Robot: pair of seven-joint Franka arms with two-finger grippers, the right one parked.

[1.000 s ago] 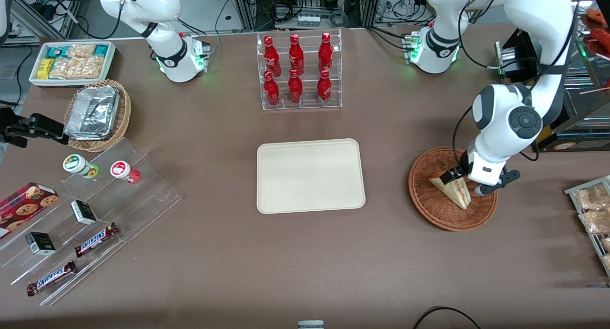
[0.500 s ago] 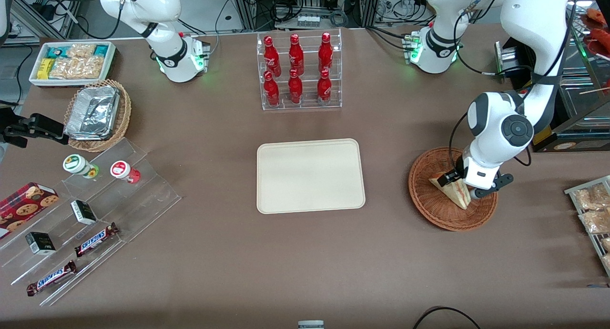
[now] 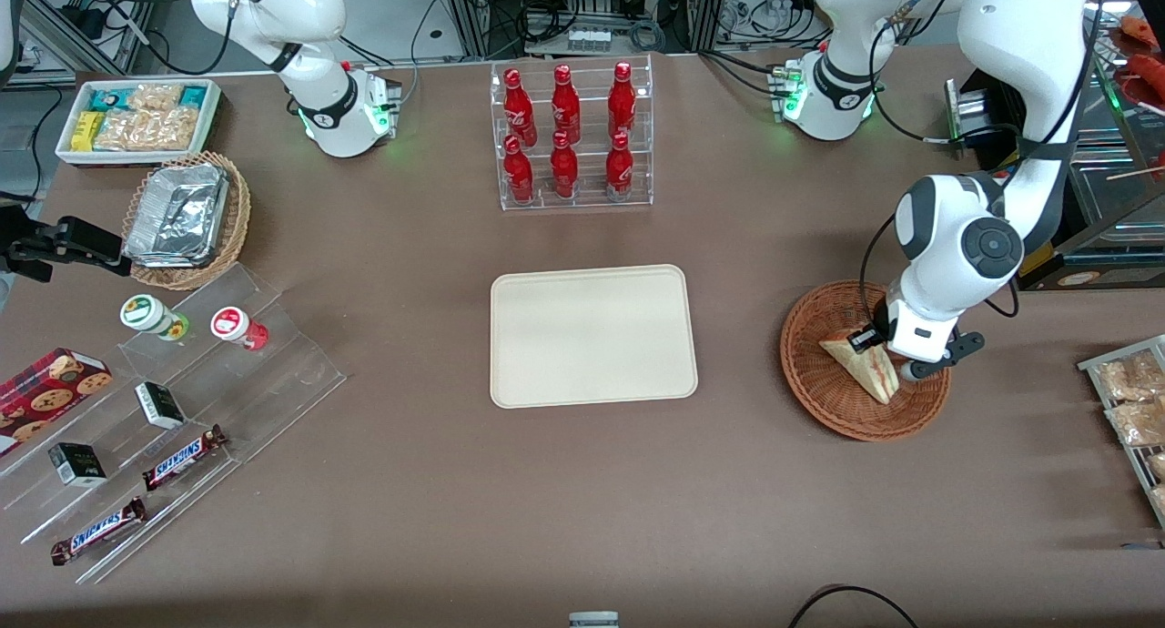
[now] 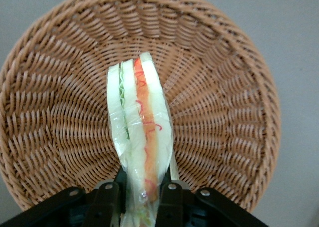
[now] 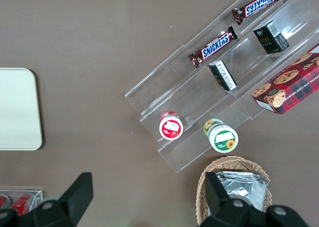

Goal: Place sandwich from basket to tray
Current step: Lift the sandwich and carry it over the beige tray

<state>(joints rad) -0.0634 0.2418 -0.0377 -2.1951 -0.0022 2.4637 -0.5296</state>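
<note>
The sandwich is a plastic-wrapped wedge of pale bread with red, orange and green filling. It lies in the reddish-brown wicker basket toward the working arm's end of the table. My left gripper is closing on the sandwich's thick end. In the left wrist view the black fingers close on the sandwich from both sides, with the basket below it. The cream tray lies empty at the table's middle and also shows in the right wrist view.
A clear rack of red bottles stands farther from the camera than the tray. Bagged snacks lie on a rack beside the basket. A clear stepped shelf with snacks and a foil-tray basket lie toward the parked arm's end.
My gripper has come down slightly and is closing on the sandwich. The wedge has stayed in the same place within the basket.
</note>
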